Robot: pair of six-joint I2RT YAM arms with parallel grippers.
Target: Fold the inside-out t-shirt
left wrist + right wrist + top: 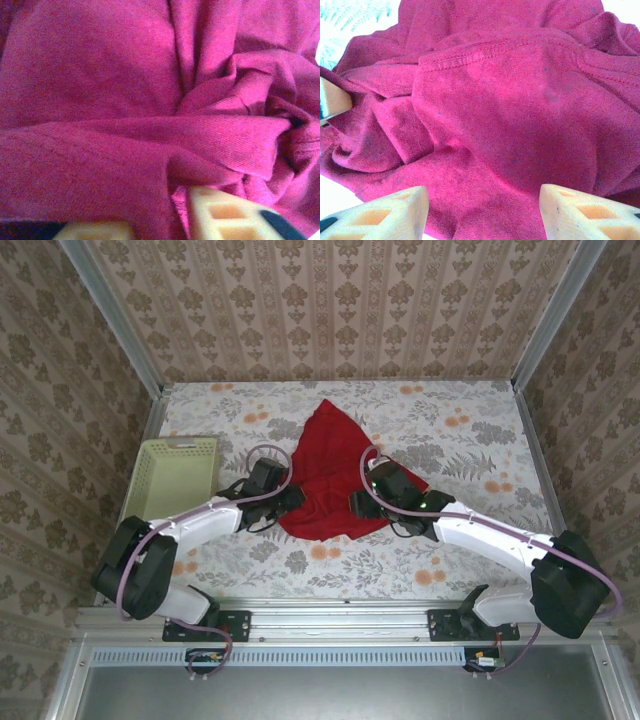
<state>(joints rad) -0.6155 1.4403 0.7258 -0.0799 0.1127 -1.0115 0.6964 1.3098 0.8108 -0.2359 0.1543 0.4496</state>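
The t-shirt [325, 475] lies crumpled mid-counter [480, 460], between both hands. My left hand [160, 227] stands narrow, with a ridge of cloth between its fingers [225, 220]; I cannot tell whether the pinch is firm. My right hand [482, 212] is wide above a stitched hem [485, 52] and holds nothing.

Step in hand, as I judge it: take two edges and spread the cloth flat.
- Grip the hem, not the bulk.
- Pinch one layer only.
- Lift both sides evenly.

Open room lies on the far side and to the right. The basket [180, 445] sits near on the left, and walls [340, 300] close three sides. Keep the spread central.
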